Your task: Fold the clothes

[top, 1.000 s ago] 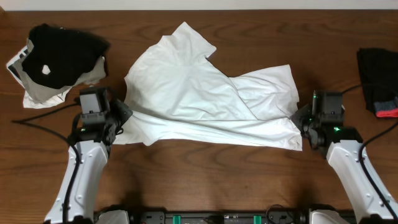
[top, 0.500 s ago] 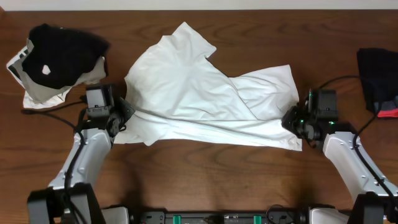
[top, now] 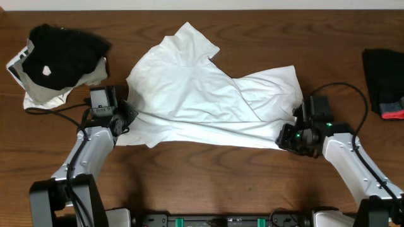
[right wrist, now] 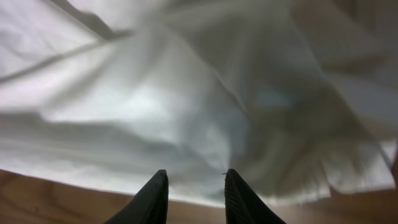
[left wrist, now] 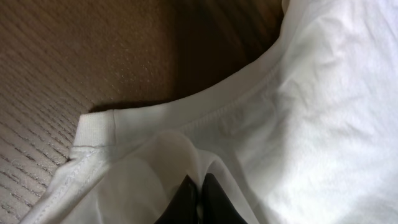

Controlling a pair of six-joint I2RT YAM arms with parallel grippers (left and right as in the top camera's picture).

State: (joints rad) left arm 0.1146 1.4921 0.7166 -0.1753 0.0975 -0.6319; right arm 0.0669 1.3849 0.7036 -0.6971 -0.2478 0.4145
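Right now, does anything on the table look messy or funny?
Yes. The white T-shirt lies crumpled and crooked, one side folded diagonally over itself, edges not lined up. At the far left a black garment sits in a heap.

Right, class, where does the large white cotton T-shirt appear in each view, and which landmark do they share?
Overhead: the large white cotton T-shirt lies spread across the middle.
Left wrist: it fills the right and bottom, ribbed edge curving across.
Right wrist: it fills nearly the whole frame.
Shared landmark: the brown wooden table, upper left in the left wrist view, bottom edge in the right wrist view.
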